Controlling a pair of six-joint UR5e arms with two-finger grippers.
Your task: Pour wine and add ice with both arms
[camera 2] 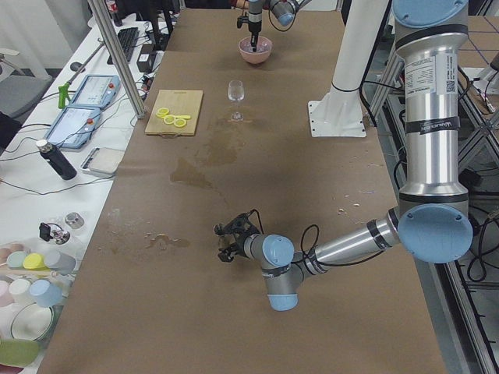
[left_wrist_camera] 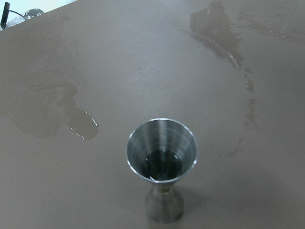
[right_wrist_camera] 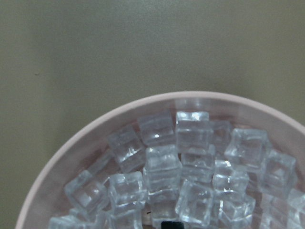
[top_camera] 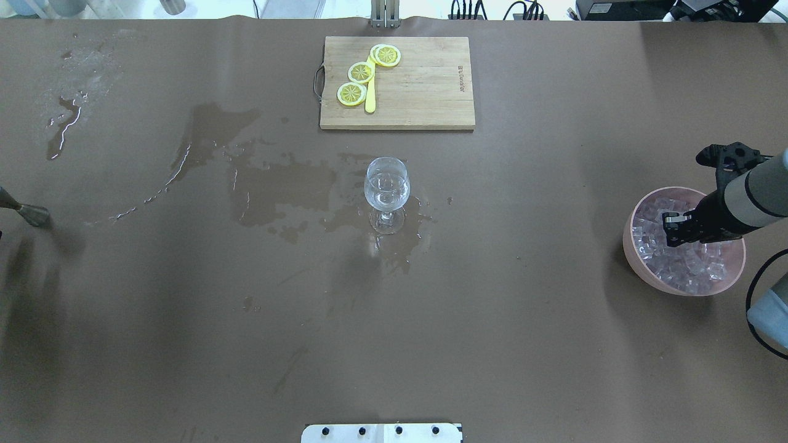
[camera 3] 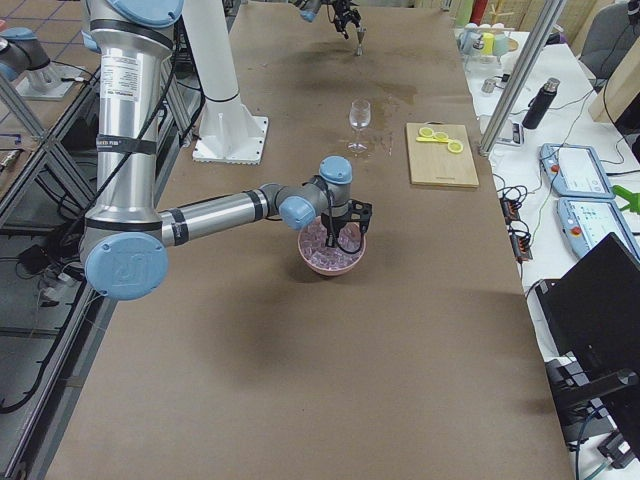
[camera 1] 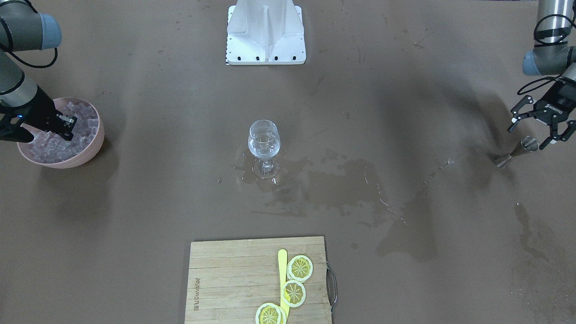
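at mid-surface, a small measure of wine (camera 1: pixel 264 147): clear, colourless, water-like, lying low in a stemmed glass (top_camera: pixel 386 175) that stands upright amid wet patches on the brown surface (camera 1: pixel 405 67). at the robot's right end, ice (right_wrist_camera: pixel 162 167) heaped in a pink bowl (camera 1: pixel 90 153): small glassy cubes, many alike, piled against one another up to the rim. right tool (top_camera: pixel 670 229) dipped into the heap near the bowl's middle. its fingers are shut; cannot tell whether a cube is pinched between them: tips lost among the cubes in the fixed views, and only a black sliver showing at the bottom edge of the right wrist view. left tool (camera 1: pixel 539 129) spread wide, gripping nothing, poised just above and beside a steel jigger (left_wrist_camera: pixel 162 162). jigger upright on the surface, a thin film of liquid in its upper cup. cut off in the overhead view: the left tool altogether, the jigger shown only in part at the picture's edge. across from the robot, a wooden cutting board (top_camera: pixel 425 98) with three lemon slices (top_camera: pixel 361 72) and a yellow handle (top_camera: pixel 370 95), cropped at the bottom edge of the front-facing view. too small to judge in the side views: the liquid in the glass.
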